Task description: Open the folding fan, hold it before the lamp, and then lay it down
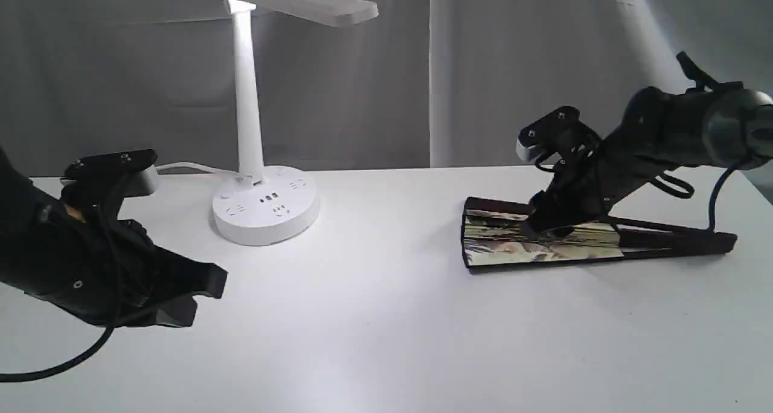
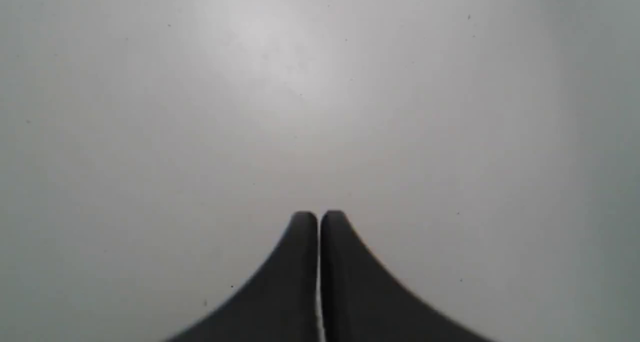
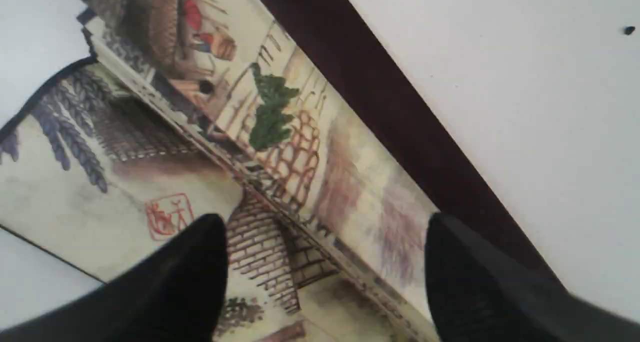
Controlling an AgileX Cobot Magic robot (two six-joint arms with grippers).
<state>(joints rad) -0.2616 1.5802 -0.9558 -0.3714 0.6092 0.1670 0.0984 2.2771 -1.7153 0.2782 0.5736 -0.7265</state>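
Right wrist view shows the right end effector (image 3: 325,221) spread wide, the folding fan (image 3: 280,127) partly open on the table (image 3: 525,82) right under it, so pinch its dark edge softly, not the paper, while the left end effector (image 2: 318,216) is squeezed shut, empty.

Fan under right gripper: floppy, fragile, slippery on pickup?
The folding fan lies partly spread, so lifted by one guard its loose pleats would probably sag open. The painted paper looks thin, likely to crease under a hard pinch. Flat on the table, it shouldn't roll.
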